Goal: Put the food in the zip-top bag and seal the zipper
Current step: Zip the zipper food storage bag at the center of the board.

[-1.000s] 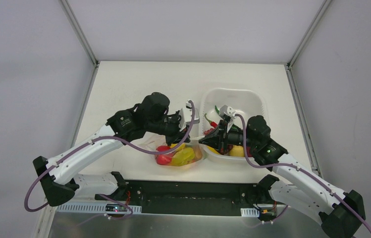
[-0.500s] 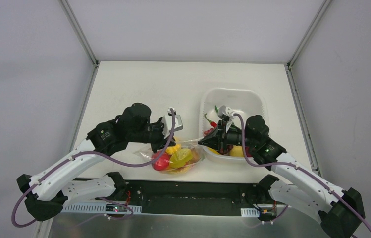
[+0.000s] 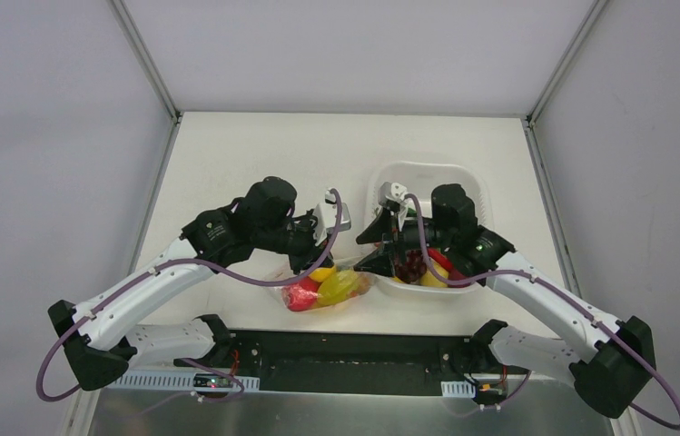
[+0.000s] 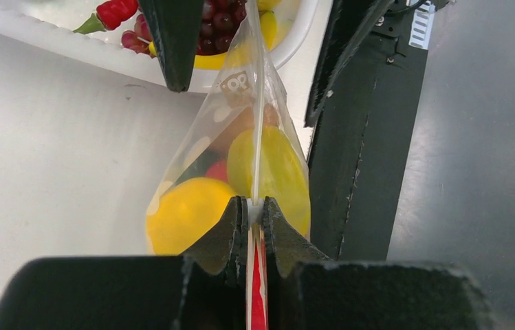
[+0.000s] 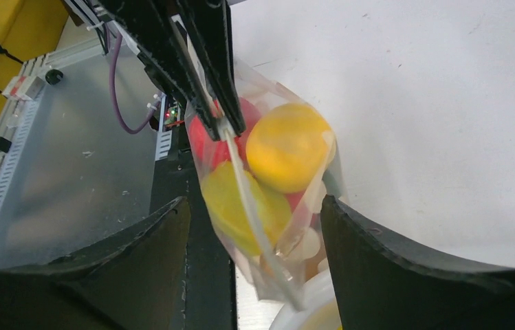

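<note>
The zip-top bag lies at the table's front edge, holding food: a yellow fruit, a yellow-green one and a red piece. My left gripper is shut on the zipper, which runs as a thin strip away from its jaws. In the top view the left gripper is over the bag's upper left. My right gripper is open, one finger on each side of the zipper end and not touching it. From above, the right gripper sits just right of the bag.
The white basket stands right of the bag, under the right arm, with dark grapes, a red chili and yellow pieces inside. The black base rail runs along the table's near edge beside the bag.
The right gripper has opened and let go of the bag's zipper end, shifting slightly to the left. The left gripper swung left with the bag, then back right, still shut.
</note>
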